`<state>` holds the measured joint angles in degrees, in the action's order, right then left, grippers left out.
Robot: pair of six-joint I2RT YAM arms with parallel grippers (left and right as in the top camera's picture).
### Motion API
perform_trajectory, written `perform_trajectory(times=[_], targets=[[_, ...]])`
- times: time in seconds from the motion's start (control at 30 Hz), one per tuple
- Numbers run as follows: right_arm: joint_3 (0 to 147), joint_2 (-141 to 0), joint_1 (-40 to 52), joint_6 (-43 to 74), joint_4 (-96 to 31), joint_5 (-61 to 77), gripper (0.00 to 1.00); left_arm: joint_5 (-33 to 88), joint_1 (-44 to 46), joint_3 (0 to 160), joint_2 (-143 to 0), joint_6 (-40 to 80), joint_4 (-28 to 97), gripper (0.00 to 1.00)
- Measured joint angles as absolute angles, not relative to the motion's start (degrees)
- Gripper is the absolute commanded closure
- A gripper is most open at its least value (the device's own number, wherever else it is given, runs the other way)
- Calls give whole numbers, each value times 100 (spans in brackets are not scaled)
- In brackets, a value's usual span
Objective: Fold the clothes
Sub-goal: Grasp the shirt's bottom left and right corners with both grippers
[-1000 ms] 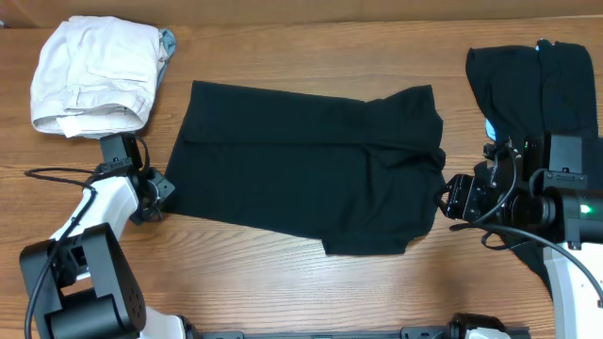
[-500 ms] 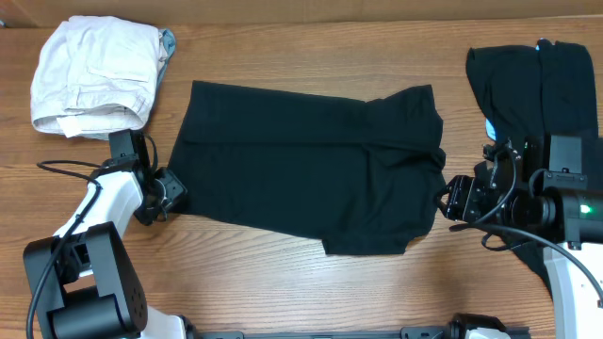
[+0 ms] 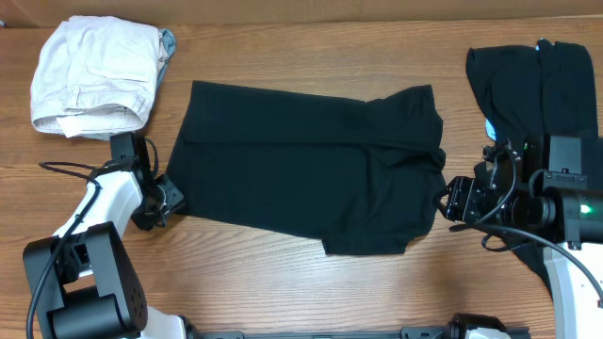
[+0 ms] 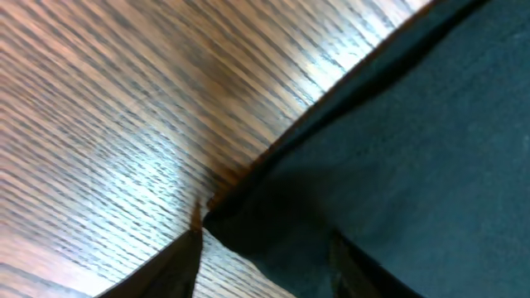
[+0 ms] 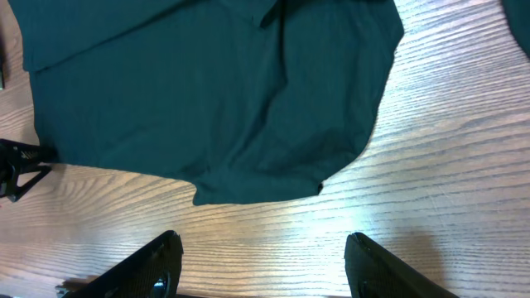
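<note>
At the near-left corner of the black garment (image 3: 301, 160), our left gripper (image 4: 265, 238) straddled the fabric unclosed, the right gripper (image 5: 263, 246) gaped empty, and we risked pinching only one thin layer.

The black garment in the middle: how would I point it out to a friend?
On the wooden table, look at the centre. The black garment is spread there, the left gripper at its lower-left corner. Unlike the black heap at the right edge and the cream bundle top left, it lies flat.
</note>
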<state>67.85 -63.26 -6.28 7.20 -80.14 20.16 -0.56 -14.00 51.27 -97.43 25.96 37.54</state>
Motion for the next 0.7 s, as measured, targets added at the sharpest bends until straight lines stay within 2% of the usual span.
perform_trajectory(times=[0.2, 0.27, 0.3, 0.7], targets=[[6785, -6326, -628, 722, -8036, 2014, 33, -150, -1428, 5094, -9741, 2547, 3588, 80], [6785, -6326, -628, 725, -8058, 2014, 33, -148, -1428, 5092, -9741, 2541, 3555, 94], [6785, -6326, -628, 720, -8060, 2016, 33, -134, -1428, 5092, -9741, 2554, 3533, 96], [6770, -6326, -631, 722, -8062, 2018, 33, -58, -1428, 5087, -9741, 2530, 3489, 96]])
